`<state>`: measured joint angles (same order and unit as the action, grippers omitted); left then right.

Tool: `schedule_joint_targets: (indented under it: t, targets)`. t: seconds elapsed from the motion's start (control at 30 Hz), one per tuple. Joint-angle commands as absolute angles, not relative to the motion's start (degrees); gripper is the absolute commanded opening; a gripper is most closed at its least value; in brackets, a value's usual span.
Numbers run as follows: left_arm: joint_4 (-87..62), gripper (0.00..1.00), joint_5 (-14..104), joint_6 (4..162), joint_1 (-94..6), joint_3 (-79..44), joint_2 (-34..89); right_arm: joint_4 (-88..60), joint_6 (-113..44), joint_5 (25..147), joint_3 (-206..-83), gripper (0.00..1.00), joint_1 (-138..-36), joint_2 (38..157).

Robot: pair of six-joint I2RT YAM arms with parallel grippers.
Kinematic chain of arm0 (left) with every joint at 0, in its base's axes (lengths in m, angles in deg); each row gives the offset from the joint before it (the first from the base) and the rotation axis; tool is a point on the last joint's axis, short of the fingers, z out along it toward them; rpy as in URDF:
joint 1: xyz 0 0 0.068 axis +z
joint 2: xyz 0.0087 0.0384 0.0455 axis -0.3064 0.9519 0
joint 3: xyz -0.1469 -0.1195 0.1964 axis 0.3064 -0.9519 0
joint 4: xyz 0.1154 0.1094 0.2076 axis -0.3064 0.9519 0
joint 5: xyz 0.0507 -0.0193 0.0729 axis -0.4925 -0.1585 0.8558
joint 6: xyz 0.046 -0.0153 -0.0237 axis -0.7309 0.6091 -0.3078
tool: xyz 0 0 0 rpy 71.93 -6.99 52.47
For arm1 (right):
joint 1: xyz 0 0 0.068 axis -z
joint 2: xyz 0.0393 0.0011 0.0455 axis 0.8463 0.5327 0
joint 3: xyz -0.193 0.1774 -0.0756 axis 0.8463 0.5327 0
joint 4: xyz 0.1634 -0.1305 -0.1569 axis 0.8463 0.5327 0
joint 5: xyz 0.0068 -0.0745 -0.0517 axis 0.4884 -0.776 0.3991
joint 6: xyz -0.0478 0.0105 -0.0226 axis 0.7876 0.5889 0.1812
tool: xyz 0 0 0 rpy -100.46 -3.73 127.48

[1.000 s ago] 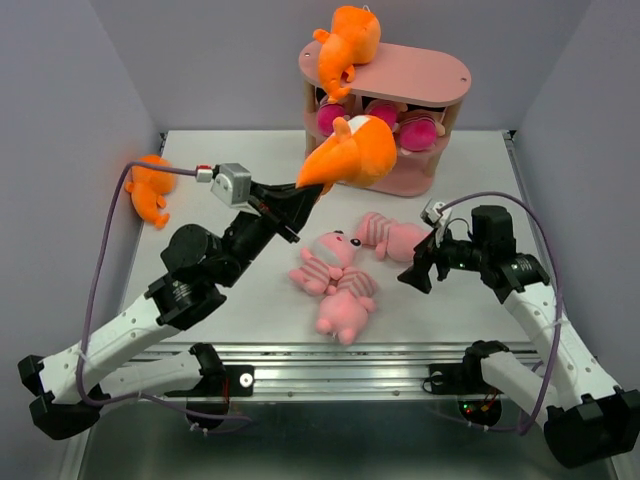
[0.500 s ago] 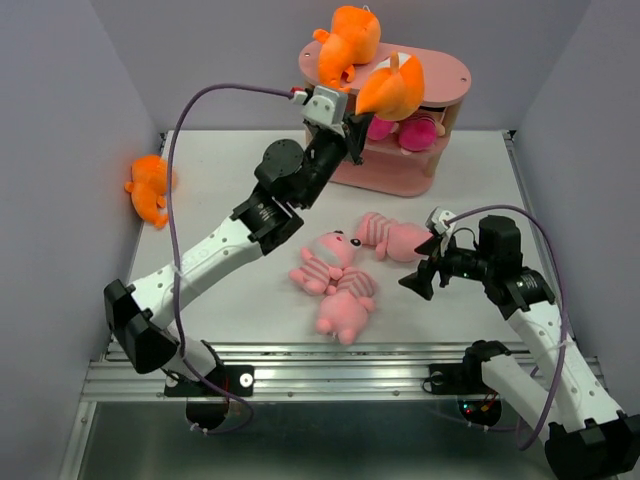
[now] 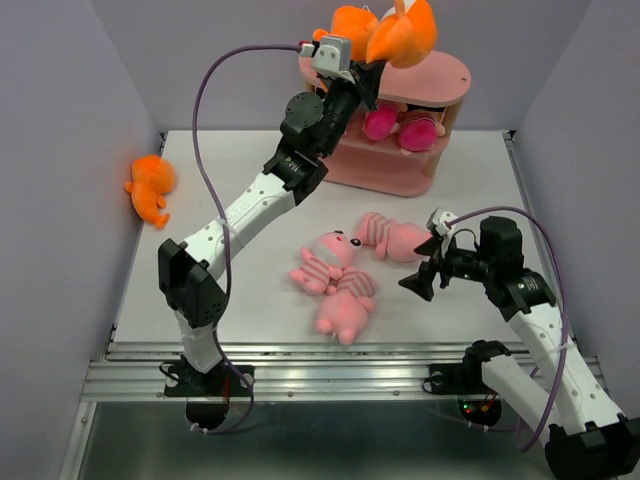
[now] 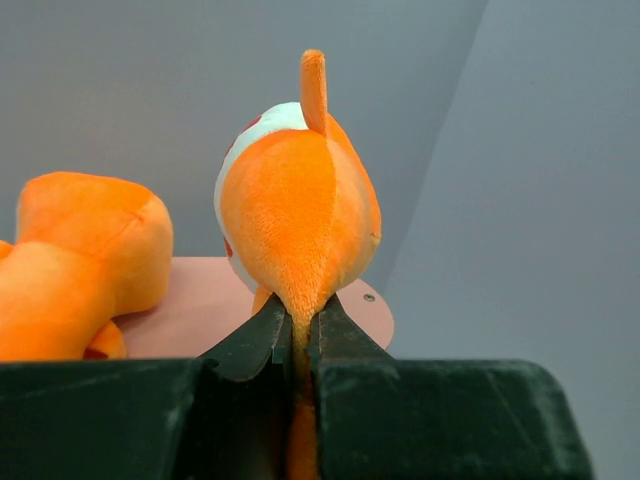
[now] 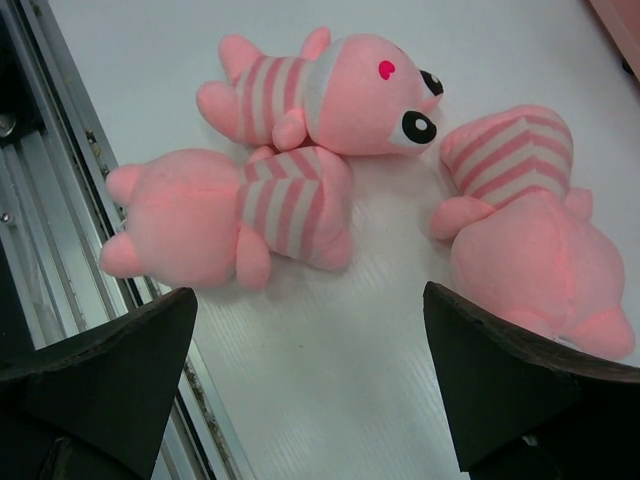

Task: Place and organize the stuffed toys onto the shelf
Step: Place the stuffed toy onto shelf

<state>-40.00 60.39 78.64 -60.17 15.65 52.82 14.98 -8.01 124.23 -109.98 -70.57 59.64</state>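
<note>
My left gripper (image 3: 367,62) is shut on the narrow end of an orange stuffed toy (image 3: 404,34), holding it just above the top tier of the pink shelf (image 3: 445,76). The left wrist view shows the jaws (image 4: 300,318) pinching that toy (image 4: 298,215) over the pink shelf top (image 4: 200,305). A second orange toy (image 3: 347,28) (image 4: 85,255) lies on the top tier beside it. Magenta dolls (image 3: 400,125) fill the middle tier. Three pink striped pigs (image 3: 325,260) (image 3: 346,305) (image 3: 395,238) lie on the table. My right gripper (image 3: 420,276) (image 5: 308,335) hovers open just right of them.
A third orange toy (image 3: 150,186) lies at the table's far left edge. The left arm's purple cable (image 3: 203,120) arcs high over the left half. An aluminium rail (image 3: 330,365) runs along the near edge. Grey walls enclose the table on three sides.
The left arm rose and reached back, carrying the orange toy from in front of the shelf to above its top tier. The right arm barely moved.
</note>
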Motion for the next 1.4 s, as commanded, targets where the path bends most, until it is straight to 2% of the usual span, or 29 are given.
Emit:
schedule_joint_targets:
  t: [0.0,0.57,0.93,1.37]
  targets:
    - [-45.26,0.00,60.43,81.98,-60.56,23.43,56.35,12.46,-7.44,124.48,-109.46,1.00,-70.56,58.29]
    - [-50.01,0.00,73.34,84.36,-61.43,29.68,66.81,12.72,-6.82,124.39,-109.72,1.00,-70.56,58.91]
    - [-49.22,0.00,74.06,87.08,-61.52,29.16,68.40,13.08,-6.29,124.21,-109.55,1.00,-70.56,59.35]
    - [-48.87,0.07,73.44,89.63,-61.61,26.34,68.13,13.34,-6.03,124.13,-109.63,1.00,-70.56,59.61]
